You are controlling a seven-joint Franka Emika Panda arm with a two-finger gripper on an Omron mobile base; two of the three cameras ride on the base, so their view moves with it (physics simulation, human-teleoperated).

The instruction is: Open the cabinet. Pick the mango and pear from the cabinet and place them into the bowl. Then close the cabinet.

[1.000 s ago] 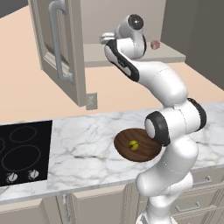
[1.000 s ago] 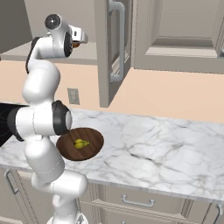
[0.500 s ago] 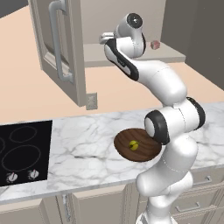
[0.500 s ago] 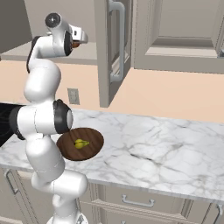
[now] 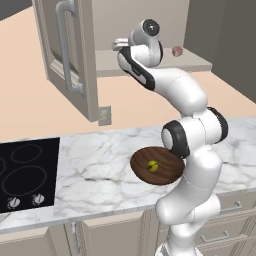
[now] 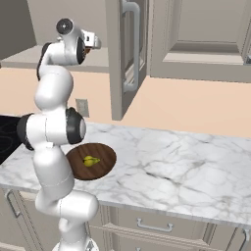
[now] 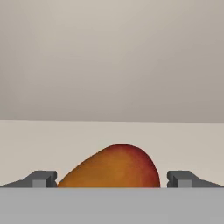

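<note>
On the counter, the bowl (image 5: 158, 166) already holds a yellow-green fruit, likely the pear (image 5: 152, 166). Up in the open cabinet (image 5: 65, 55), the gripper (image 7: 112, 179) spreads wide around the ungrasped mango (image 7: 114, 167); closing remains.

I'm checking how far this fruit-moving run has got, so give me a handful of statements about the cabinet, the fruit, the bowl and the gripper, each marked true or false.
1. The cabinet has a door swung open. True.
2. The gripper is clamped shut on the mango. False: its fingertips stand wide apart, one on each side of the mango, which lies on the cabinet shelf.
3. The bowl on the marble counter already holds a small yellow-green fruit. True.
4. The mango is already in the bowl. False: it is on the shelf, between the open fingertips.
5. The bowl sits on the black cooktop. False: it rests on the marble counter beside the robot.
</note>
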